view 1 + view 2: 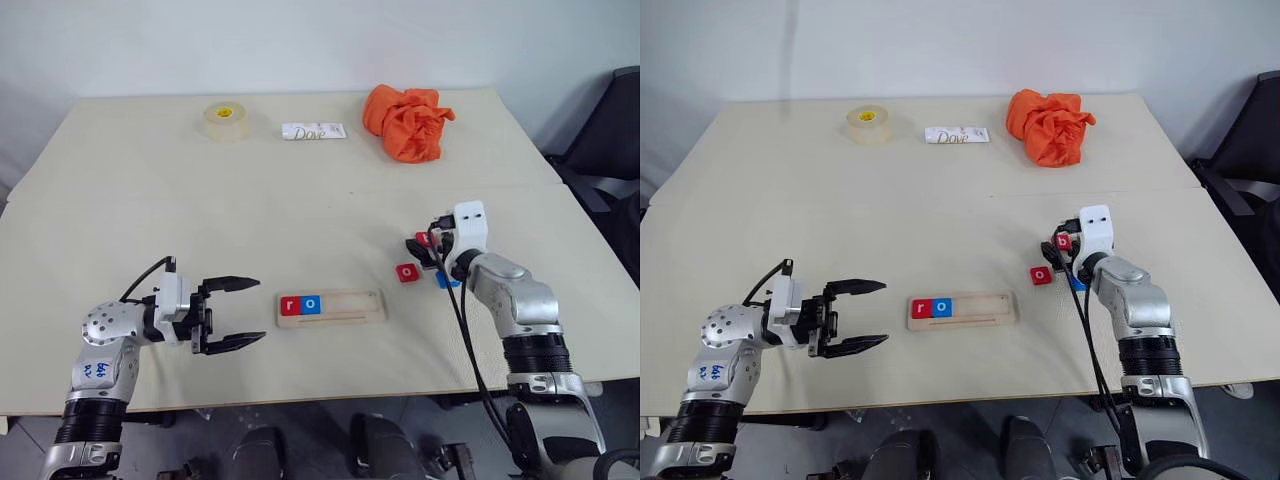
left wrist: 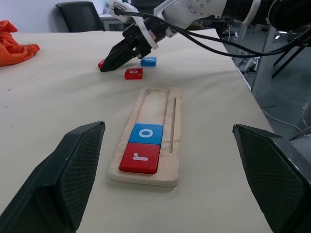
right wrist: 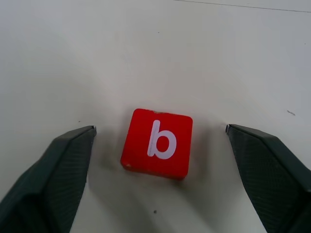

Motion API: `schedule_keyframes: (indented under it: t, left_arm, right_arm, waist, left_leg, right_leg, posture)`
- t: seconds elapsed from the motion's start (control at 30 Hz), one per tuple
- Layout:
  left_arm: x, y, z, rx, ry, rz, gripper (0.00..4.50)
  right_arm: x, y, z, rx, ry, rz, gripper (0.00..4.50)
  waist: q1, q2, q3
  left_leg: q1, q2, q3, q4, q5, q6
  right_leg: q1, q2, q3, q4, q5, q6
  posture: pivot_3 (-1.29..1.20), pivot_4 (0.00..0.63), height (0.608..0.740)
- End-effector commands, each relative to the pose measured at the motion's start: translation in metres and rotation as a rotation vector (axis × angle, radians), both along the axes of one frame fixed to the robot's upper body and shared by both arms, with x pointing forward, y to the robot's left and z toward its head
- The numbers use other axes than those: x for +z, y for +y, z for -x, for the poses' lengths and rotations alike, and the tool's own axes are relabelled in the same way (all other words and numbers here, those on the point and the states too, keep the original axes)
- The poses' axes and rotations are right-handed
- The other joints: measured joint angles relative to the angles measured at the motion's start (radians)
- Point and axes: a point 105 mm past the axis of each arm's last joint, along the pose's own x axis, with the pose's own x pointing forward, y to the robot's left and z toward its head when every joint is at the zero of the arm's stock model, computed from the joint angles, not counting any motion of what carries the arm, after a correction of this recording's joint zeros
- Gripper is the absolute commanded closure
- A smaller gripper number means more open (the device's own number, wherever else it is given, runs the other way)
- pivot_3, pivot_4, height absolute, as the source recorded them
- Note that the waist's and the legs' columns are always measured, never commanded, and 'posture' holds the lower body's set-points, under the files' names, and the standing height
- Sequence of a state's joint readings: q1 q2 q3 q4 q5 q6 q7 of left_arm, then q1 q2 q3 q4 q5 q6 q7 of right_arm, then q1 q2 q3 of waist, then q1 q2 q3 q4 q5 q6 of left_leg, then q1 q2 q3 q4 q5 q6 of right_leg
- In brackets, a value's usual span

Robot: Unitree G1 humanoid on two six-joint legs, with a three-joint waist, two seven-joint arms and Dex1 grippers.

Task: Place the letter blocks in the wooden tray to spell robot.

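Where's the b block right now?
The red b block lies flat on the table on the robot's right, between the open fingers of the right gripper, just beyond the loose red o block.

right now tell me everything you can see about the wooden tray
The wooden tray is a narrow strip of pale, unfinished-looking wood with a shallow recess and a lengthwise groove beside it. It lies flat on the table near the front edge, between the two arms. Two tiles sit side by side at its left end: a red r block, then a blue o block. The rest of the recess is empty. Neither gripper touches it; the left gripper hangs open just off its left end.
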State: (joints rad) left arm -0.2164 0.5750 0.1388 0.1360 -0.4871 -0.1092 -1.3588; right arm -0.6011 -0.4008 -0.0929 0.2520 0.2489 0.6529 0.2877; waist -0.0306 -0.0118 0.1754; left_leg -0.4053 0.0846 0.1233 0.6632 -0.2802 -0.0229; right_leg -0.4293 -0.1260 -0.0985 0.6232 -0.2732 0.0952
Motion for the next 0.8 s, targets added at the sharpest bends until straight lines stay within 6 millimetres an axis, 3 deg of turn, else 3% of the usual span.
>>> schedule_keyframes:
  t: [0.03,0.2,0.3,0.37,0.5,0.63,0.8]
  left_arm:
    - [0.008,0.001,0.002,0.0,-0.036,0.022,0.0]
    - [0.008,0.005,0.0,0.009,-0.033,0.022,0.0]
    - [0.008,0.007,-0.001,0.011,-0.032,0.018,0.0]
    - [0.007,0.009,-0.003,0.016,-0.031,0.012,0.0]
    - [0.008,0.012,-0.005,0.016,-0.03,0.01,0.0]
    - [0.006,0.013,-0.006,0.006,-0.024,0.009,0.0]
    - [0.006,0.01,-0.009,-0.005,-0.021,0.011,0.0]
  right_arm:
    - [-0.001,0.004,0.0,-0.001,-0.006,-0.007,1.32]
    - [0.002,0.01,0.003,0.005,-0.02,-0.01,3.02]
    - [0.006,0.011,0.005,0.007,-0.039,-0.011,3.03]
    - [0.026,0.01,0.011,0.018,-0.106,-0.003,3.03]
    - [0.047,0.016,0.041,0.093,-0.163,0.002,3.03]
    - [0.042,0.022,0.085,0.133,-0.126,0.014,3.03]
    - [0.021,0.027,0.119,0.063,-0.044,-0.018,3.03]
  waist:
    - [-0.001,0.0,0.0]
    - [-0.001,0.0,0.0]
    - [-0.001,0.0,0.0]
    - [0.0,0.0,0.0]
    - [0.003,0.001,0.0]
    - [0.007,0.001,0.0]
    - [0.002,0.001,0.0]
  left_leg:
    - [0.0,0.0,0.0,0.0,0.0,0.0]
    - [0.0,0.0,0.0,0.0,0.0,0.0]
    - [0.0,0.0,0.0,0.0,0.0,0.0]
    - [0.0,0.0,0.0,0.0,0.0,0.0]
    - [-0.001,0.0,0.0,-0.001,0.0,0.0]
    - [-0.001,0.0,-0.001,-0.002,-0.001,-0.001]
    - [-0.001,0.0,-0.001,-0.002,-0.002,0.0]
  right_leg:
    - [0.0,0.0,0.0,0.0,0.0,0.0]
    - [0.0,0.0,0.0,0.0,0.0,0.0]
    - [0.0,0.0,0.0,0.0,0.0,0.0]
    - [0.0,0.0,0.0,0.0,0.0,0.0]
    - [-0.001,0.0,0.0,-0.001,0.0,0.0]
    - [0.0,0.0,-0.001,-0.003,0.0,0.0]
    - [0.0,0.0,-0.001,-0.004,0.0,0.0]
  posture:
    - [0.0,0.15,0.74]
    - [0.0,0.15,0.74]
    - [0.0,0.15,0.74]
    - [0.0,0.15,0.74]
    - [0.0,0.15,0.74]
    - [0.0,0.15,0.74]
    - [0.0,0.15,0.74]
